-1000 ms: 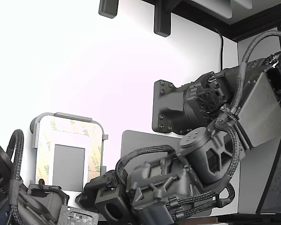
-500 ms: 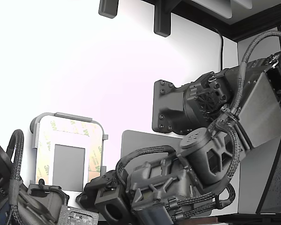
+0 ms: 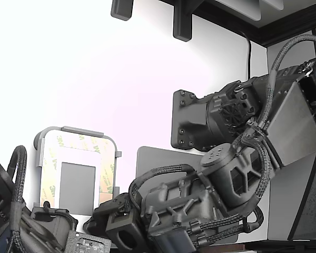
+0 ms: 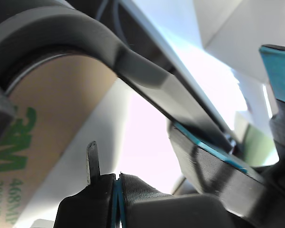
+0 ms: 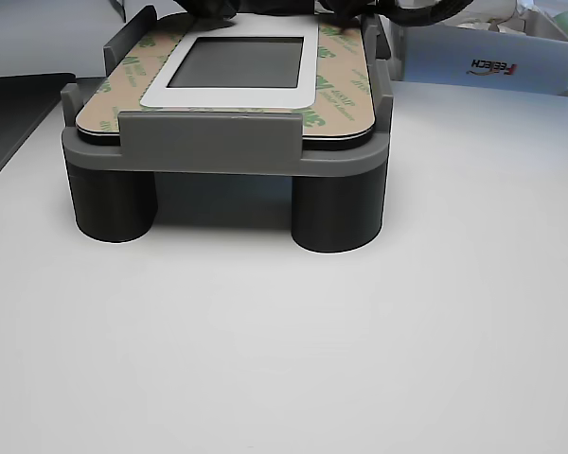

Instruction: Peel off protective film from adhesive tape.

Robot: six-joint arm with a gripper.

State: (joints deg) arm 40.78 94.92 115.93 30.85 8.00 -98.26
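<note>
Protective film (image 5: 346,99): tan, green "3M" print. Holder (image 5: 218,142): grey. Jaws: black with teal pads. Table (image 5: 284,350): white.

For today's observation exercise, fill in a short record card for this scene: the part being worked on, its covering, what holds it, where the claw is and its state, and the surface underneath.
part: flat plate with a grey rectangular centre inside a white border
covering: cream-tan liner printed with green 3M logos, lying flat around the border; no lifted edge visible
holder: grey plastic frame on round legs
claw: teal-padded claw close beside the liner's rounded corner; open or shut cannot be told
surface: white tabletop
background: white box with red lettering
</note>
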